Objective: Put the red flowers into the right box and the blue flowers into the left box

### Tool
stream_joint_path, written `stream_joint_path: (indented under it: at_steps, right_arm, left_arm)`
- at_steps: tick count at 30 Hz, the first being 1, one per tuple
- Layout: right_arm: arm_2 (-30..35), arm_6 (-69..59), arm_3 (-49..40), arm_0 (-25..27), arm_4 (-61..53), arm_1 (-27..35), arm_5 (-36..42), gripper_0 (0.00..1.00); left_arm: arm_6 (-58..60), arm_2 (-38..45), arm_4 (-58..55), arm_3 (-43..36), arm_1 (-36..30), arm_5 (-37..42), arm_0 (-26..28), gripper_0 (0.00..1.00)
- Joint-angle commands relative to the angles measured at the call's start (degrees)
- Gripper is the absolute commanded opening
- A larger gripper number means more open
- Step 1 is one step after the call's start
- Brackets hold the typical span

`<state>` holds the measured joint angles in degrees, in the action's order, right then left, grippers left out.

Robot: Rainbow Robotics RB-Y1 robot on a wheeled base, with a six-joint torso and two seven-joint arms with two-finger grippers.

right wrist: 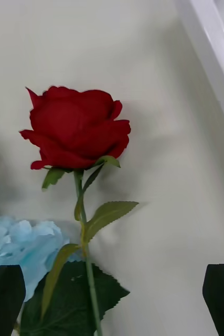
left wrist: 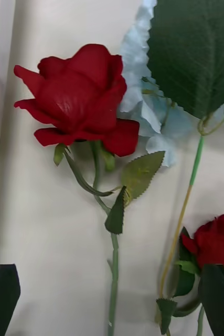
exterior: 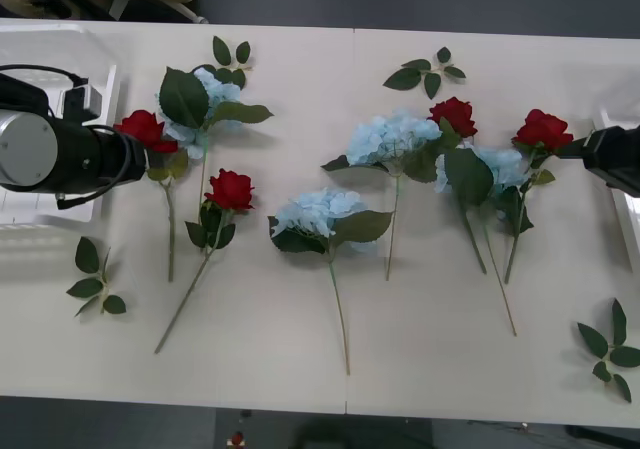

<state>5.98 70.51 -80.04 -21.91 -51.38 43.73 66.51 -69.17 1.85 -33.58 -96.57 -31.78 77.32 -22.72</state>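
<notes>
Meanwhile the left pincer (left wrist: 112, 302) is hanging wide open, gripping nothing, over the leftmost red rose (exterior: 146, 129) beside the left box (exterior: 60, 44). Likewise the right pincer (right wrist: 114, 299) is gaping empty over the rightmost rose (right wrist: 77, 128) lying on the table (exterior: 420, 319). No writing is showing.

On the table (exterior: 300, 369), four roses and four hydrangea heads lie in a loose row with stems toward the robot. The left box (exterior: 60, 44) sits at the table's left edge, the right box (exterior: 628, 219) at its right edge. Loose leaf sprigs (exterior: 95, 279) lie near the corners
</notes>
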Motion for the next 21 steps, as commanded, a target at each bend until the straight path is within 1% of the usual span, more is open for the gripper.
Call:
stream_joint_path:
  at_steps: [1, 9, 16, 21]
  right_arm:
    - [-3.69, -1.60, -0.11, -2.62, 3.13, -0.49, -1.20, 1.00]
    - [-7.03, -1.52, 4.72, -6.13, 3.57, -2.95, -2.96, 1.00]
    - [-8.26, -1.25, 9.64, -9.65, 4.53, -5.50, -4.45, 1.00]
    - [-11.87, -1.52, 13.60, -12.46, 4.97, -5.68, -5.77, 1.00]
  left_arm:
    - [1.58, -2.90, 1.41, 4.11, -2.23, -2.09, -3.73, 1.00]
    - [1.49, -9.05, 5.37, 10.88, -2.23, -4.99, -7.60, 1.00]
    - [1.40, -10.90, 5.46, 15.62, -1.53, -8.07, -7.78, 1.00]
    - [1.58, -11.16, 5.81, 17.03, -0.65, -8.68, -7.78, 1.00]
